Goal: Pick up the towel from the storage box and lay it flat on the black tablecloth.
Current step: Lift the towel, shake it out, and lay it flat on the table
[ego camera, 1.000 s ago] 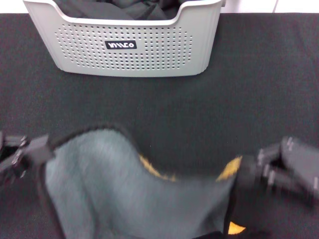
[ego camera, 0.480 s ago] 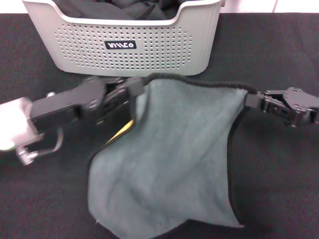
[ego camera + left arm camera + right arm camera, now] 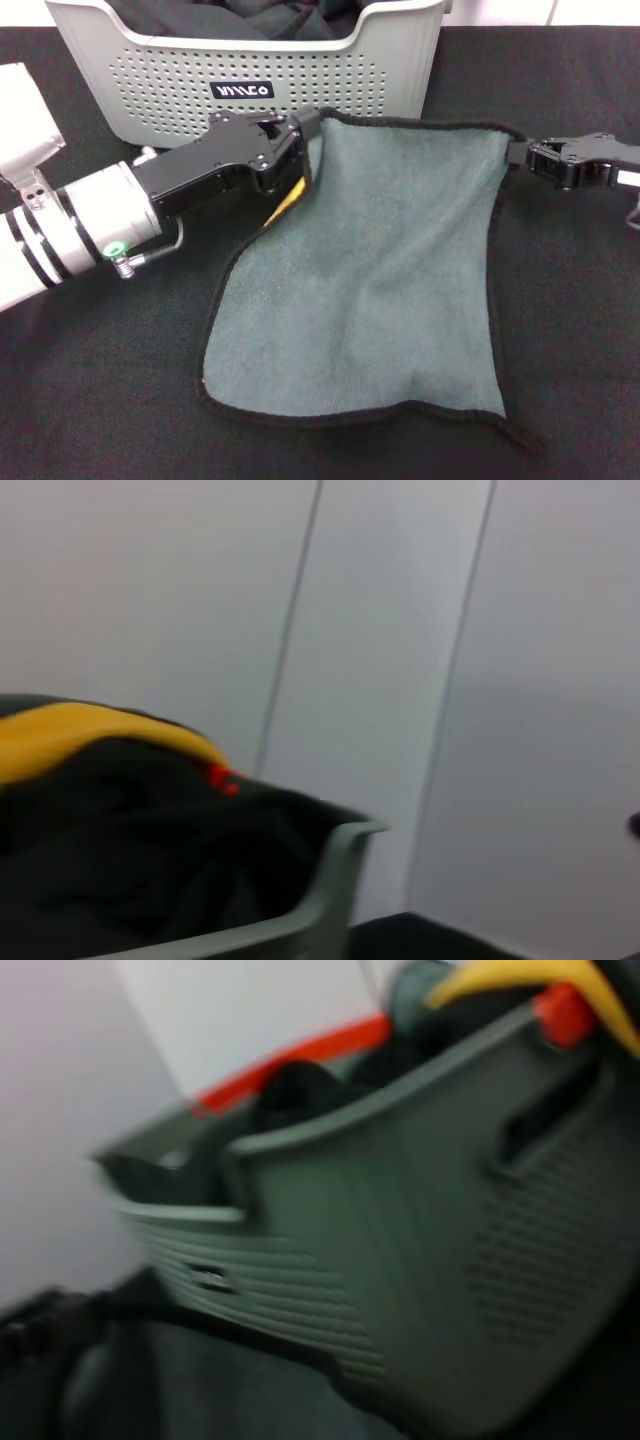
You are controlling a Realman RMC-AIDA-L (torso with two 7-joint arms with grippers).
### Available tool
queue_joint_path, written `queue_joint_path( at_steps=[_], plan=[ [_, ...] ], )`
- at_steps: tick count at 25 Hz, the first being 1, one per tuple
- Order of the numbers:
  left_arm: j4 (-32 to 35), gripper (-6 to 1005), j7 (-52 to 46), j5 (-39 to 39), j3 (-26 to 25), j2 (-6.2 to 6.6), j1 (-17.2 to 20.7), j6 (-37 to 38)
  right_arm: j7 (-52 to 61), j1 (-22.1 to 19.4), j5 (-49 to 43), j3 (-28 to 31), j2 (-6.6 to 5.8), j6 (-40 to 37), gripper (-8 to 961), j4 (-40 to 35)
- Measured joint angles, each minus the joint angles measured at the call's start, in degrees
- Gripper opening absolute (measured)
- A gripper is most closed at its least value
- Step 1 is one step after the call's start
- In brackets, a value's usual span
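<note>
The grey-green towel (image 3: 380, 270) with black edging is spread over the black tablecloth (image 3: 100, 380), its near edge lying on the cloth. A strip of its yellow reverse (image 3: 290, 197) shows by the left arm. My left gripper (image 3: 305, 135) is shut on the towel's far left corner, right in front of the storage box (image 3: 330, 90). Off the box's right end, my right gripper (image 3: 518, 157) is shut on the far right corner. The far edge is stretched between them. The right wrist view shows the box wall (image 3: 420, 1260) close up.
A bundle of black and yellow cloth (image 3: 220, 20) fills the storage box, also seen over the box rim (image 3: 335, 880) in the left wrist view. A white wall stands behind the table. Black tablecloth runs on both sides of the towel.
Both grippers have carried the towel's far edge away from me toward the box. The towel has gone from hanging and bunched to stretched wide and mostly down on the tablecloth.
</note>
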Motion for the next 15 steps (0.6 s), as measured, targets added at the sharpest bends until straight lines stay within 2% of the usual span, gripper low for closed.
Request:
queue_joint_path(
  at_steps=[6,15],
  plan=[
    [-0.15,23,3.53,-2.01,-0.03,-0.04,0.30,-4.61,3.78,2.99,-6.85,0.19,0.93,-7.53,76,0.10],
    [-0.95,27,12.09,-4.53,0.23,-0.43,0.04,-10.63,4.70,6.94,-10.05,-0.11,1.92,-15.26,84,2.22]
  ],
)
